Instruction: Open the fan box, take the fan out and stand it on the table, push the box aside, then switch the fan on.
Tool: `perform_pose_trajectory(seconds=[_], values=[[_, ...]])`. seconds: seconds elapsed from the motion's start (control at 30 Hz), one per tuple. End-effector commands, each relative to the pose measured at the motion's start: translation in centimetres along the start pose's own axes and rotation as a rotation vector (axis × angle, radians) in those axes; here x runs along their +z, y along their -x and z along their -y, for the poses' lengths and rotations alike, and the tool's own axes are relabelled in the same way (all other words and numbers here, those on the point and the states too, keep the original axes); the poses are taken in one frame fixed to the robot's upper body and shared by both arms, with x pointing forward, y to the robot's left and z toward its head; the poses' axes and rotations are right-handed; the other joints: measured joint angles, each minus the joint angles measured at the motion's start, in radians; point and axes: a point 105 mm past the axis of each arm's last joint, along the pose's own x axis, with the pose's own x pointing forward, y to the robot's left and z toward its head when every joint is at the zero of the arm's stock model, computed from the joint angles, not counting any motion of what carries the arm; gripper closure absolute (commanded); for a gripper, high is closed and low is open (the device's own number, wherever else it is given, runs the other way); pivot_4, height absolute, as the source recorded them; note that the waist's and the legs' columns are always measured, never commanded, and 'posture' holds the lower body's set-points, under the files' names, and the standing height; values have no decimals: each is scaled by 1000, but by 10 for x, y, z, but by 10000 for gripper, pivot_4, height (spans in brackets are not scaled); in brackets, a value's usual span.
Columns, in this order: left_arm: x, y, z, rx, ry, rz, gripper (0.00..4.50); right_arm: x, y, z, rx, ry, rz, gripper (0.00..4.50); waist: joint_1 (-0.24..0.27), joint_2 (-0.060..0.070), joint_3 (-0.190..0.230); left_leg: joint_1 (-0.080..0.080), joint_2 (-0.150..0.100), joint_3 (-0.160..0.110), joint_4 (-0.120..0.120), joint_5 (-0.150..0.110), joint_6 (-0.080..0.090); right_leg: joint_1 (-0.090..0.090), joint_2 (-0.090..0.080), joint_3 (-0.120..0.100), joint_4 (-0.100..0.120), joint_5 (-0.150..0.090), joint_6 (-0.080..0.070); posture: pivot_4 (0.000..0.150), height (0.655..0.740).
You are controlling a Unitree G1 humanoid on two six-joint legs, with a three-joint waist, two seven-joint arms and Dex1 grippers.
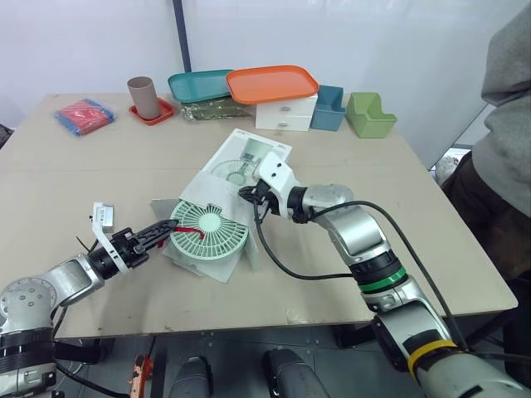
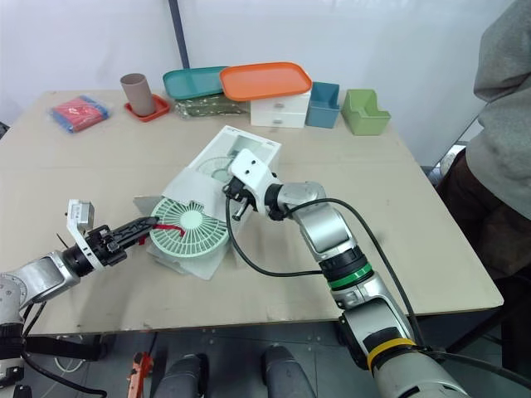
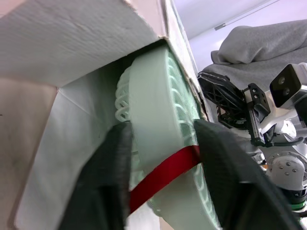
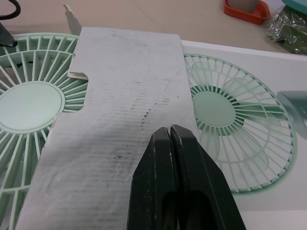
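**Fan half out of its box, front of the desk.** The box (image 1: 259,152) lies flat at the middle of the desk (image 1: 91,170), printed face up, its open end turned toward the front edge. The fan (image 1: 209,227) lies face up at that open end, on the spread flaps, near the front edge. You see your left gripper (image 1: 172,225) closing on the fan. In the left wrist view, its fingers (image 3: 108,182) sit one on each side of the green rim, with a red strap (image 3: 163,172) running between them. Your right gripper (image 4: 170,139) is at the box's open end with its fingers pressed together over a grey flap (image 4: 120,120). Whether they pinch the flap cannot be told.
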Motion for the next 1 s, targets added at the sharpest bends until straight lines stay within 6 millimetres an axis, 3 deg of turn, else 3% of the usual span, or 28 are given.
perform_pose_trajectory(seconds=[0.03,0.27,0.7,0.87,1.0], values=[[-2,-2,7,-25,4,-20,32648,-6,2,1,-12,-8,-20,45000,0,0,0,0,0,0,0,0,0,0,0,0,0,0,0,1500,7400],[-11,6,4,1,33,-26,32648,-5,0,1,-10,-7,-17,45000,0,0,0,1,0,0,1,0,0,1,0,0,0,1,1,1500,7400],[-32,42,19,23,104,-51,32648,0,-3,-1,-5,-7,7,45000,-2,0,0,1,0,0,1,0,0,1,0,0,0,0,0,1500,7400],[-48,52,23,43,114,-135,32648,0,-4,-1,-3,-5,6,45000,-3,0,0,1,1,0,1,0,0,0,0,0,0,0,-1,1500,7400],[-47,57,23,57,114,-137,32648,0,-4,-2,-3,-7,9,45000,-2,0,0,1,0,0,1,0,0,0,0,0,0,-3,-6,1500,7400]])
